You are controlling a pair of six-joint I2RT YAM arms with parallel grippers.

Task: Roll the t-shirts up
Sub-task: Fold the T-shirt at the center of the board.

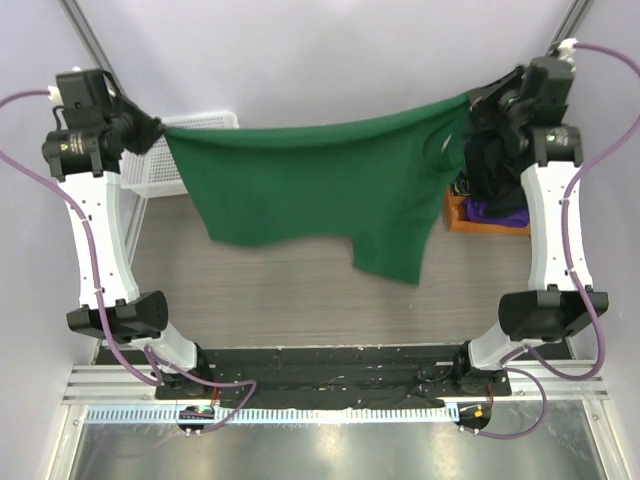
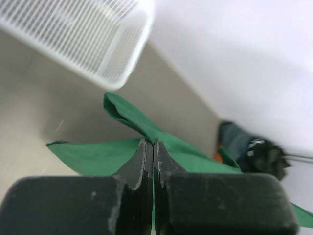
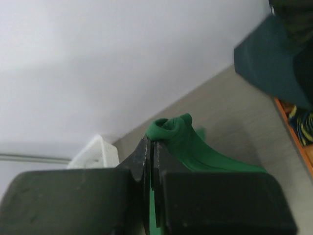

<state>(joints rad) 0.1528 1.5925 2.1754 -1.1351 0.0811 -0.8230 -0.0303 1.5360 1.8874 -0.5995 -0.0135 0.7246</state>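
Note:
A dark green t-shirt point(image 1: 320, 185) hangs spread wide in the air between my two grippers, above the far half of the table. My left gripper point(image 1: 152, 130) is shut on its left corner, and the cloth shows beyond the pinched jaws in the left wrist view point(image 2: 127, 117). My right gripper point(image 1: 480, 105) is shut on its right corner, where the cloth bunches at the fingertips in the right wrist view point(image 3: 176, 129). The shirt's lower edge droops lowest at the right point(image 1: 390, 265).
A white mesh basket point(image 1: 160, 175) stands at the far left, partly behind the left arm; it also shows in the left wrist view point(image 2: 93, 39). An orange tray point(image 1: 462, 215) with dark and purple cloth point(image 1: 495, 170) sits at the far right. A white wall closes the back.

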